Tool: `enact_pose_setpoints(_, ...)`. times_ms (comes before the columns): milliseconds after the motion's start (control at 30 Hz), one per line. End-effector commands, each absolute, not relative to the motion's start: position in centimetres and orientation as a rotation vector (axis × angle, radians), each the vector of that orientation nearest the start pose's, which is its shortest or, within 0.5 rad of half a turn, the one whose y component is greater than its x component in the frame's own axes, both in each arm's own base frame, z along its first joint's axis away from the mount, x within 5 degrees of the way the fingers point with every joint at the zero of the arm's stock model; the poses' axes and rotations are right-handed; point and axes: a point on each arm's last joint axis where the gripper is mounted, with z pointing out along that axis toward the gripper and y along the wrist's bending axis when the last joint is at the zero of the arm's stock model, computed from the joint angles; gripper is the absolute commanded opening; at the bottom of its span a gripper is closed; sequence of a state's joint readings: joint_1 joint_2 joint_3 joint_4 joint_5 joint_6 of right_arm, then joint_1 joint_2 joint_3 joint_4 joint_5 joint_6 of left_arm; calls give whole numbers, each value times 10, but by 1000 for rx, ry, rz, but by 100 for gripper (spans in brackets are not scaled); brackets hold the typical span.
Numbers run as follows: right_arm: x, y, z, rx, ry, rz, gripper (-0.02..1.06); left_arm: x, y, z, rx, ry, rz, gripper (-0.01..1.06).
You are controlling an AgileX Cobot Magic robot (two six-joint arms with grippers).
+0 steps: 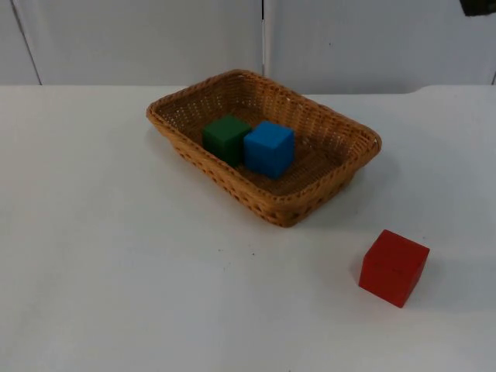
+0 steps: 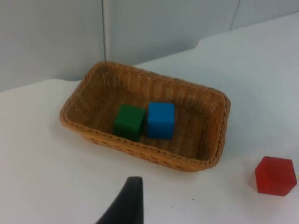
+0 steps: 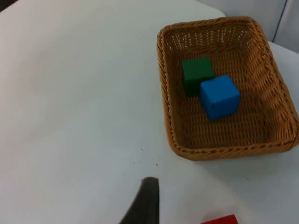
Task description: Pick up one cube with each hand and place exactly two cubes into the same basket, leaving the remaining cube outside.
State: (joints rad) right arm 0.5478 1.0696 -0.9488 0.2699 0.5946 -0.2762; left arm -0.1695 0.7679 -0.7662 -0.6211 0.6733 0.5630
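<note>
A brown wicker basket [image 1: 341, 130] stands on the white table, back of centre. Inside it a green cube [image 1: 225, 137] and a blue cube [image 1: 269, 148] sit side by side, touching. A red cube [image 1: 394, 266] rests on the table outside the basket, to its front right. The left wrist view looks from well above the table onto the basket [image 2: 212, 135], the green cube [image 2: 129, 121], the blue cube [image 2: 160, 119] and the red cube [image 2: 275, 175]; my left gripper [image 2: 125, 205] hangs clear of them. My right gripper [image 3: 142, 203] is likewise raised, away from the basket [image 3: 166, 107], and is moving.
The grey partition wall [image 1: 155, 39] closes off the table's far edge just behind the basket. A dark part of the right arm [image 1: 479, 6] sits at the upper right corner of the top view. Bare white table top [image 1: 116, 256] spreads left of and in front of the basket.
</note>
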Motion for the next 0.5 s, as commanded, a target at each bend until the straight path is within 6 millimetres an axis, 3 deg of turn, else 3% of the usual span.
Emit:
enact_pose_setpoints(0,176,122,353,-719,2057,446,81,130,-55,352,460,1998,-437,105)
enact_pose_setpoints(300,141,101,347,-703,2007,454,81,101,-43,354,447,2032,-328,105)
enact_pose_setpoints(467,122,89,346,-684,1965,465,81,84,-38,360,434,1968,-296,105)
